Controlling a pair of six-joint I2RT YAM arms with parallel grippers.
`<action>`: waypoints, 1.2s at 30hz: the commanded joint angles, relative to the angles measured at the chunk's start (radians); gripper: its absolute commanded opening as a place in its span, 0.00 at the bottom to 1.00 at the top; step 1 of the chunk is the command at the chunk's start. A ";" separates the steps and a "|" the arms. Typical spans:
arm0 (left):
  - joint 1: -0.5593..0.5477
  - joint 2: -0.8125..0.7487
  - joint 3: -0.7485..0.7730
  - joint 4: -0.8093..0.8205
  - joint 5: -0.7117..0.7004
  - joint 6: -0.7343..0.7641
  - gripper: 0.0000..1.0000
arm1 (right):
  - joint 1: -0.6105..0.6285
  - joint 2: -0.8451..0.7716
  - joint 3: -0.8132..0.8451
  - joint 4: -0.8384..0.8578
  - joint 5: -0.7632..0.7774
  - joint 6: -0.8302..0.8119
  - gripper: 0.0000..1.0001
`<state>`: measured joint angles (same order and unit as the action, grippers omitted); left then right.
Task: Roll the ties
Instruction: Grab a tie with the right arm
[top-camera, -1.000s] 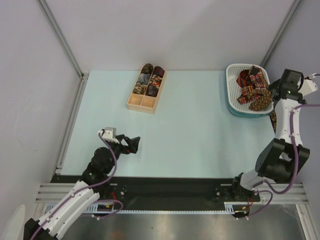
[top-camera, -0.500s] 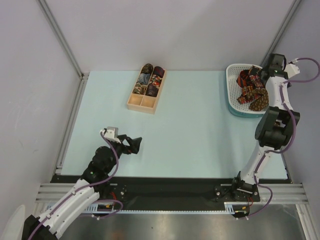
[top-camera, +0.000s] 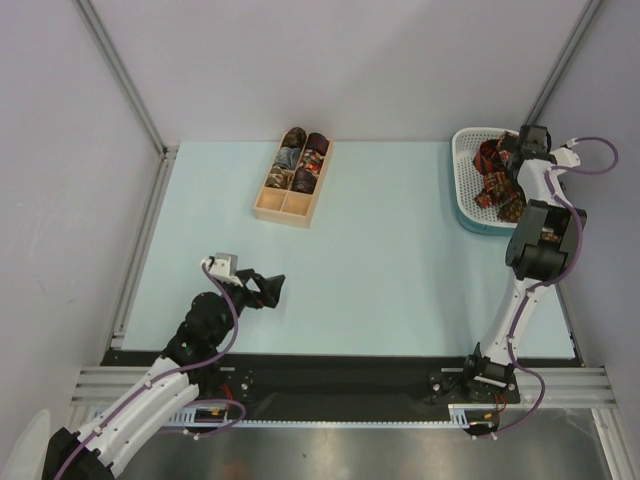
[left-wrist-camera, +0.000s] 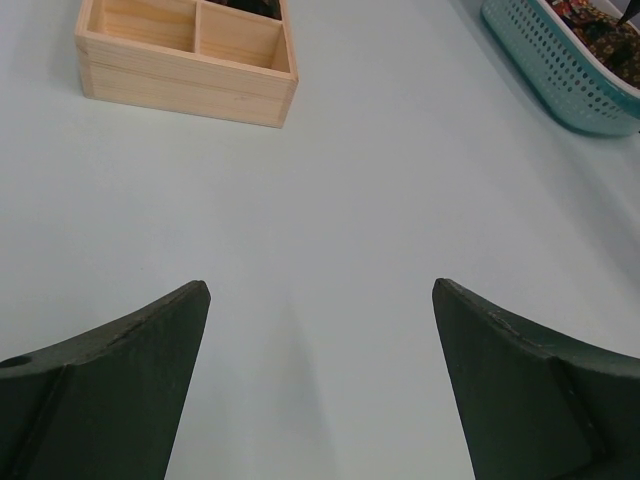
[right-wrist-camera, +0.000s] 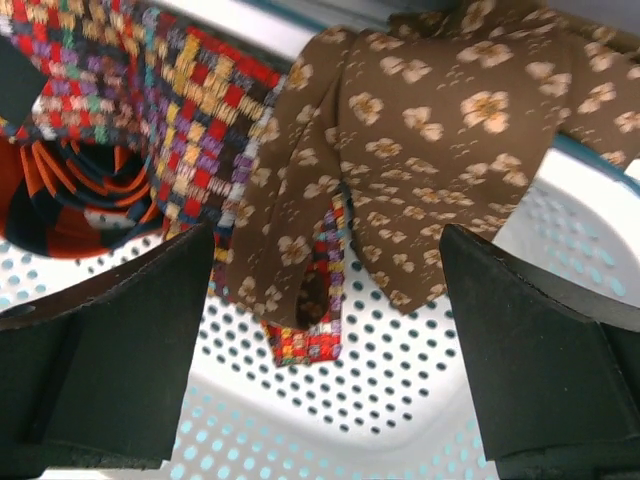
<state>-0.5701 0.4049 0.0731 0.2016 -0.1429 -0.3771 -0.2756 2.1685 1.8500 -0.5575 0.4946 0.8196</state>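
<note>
The right gripper hangs right over the white perforated basket at the far right of the table, jaws spread wide with nothing between them. Straight below is the heap of loose ties: a brown flowered tie flopped across a plaid tie, and an orange-and-dark striped tie curled up off to one side. The left gripper is spread wide and empty too, low over bare table at the near left, well apart from the basket. The divided wooden box at the back holds rolled ties in its far compartments; the two near ones look empty.

Here's what worries me. The brown and plaid ones overlap exactly where the jaws would close, so a pinch there probably lifts both, or hauls the whole tangle up in one go. The basket looks light, so a fingertip catching the holes or a snagged tie could tip it or drag it along. And thin, slick fabric grabbed on a fold could slide out halfway over to the open table.
</note>
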 joint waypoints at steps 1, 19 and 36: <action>-0.007 -0.009 0.027 0.039 0.023 -0.013 1.00 | -0.007 -0.018 -0.017 0.076 0.093 0.020 1.00; -0.007 -0.005 0.028 0.045 0.037 -0.005 1.00 | -0.004 0.123 0.087 0.146 0.255 -0.045 0.88; -0.008 0.020 0.030 0.064 0.074 -0.005 0.99 | 0.048 -0.001 -0.040 0.323 0.416 -0.163 0.00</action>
<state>-0.5720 0.4210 0.0731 0.2218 -0.0956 -0.3767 -0.2516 2.2700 1.8492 -0.3134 0.8127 0.6754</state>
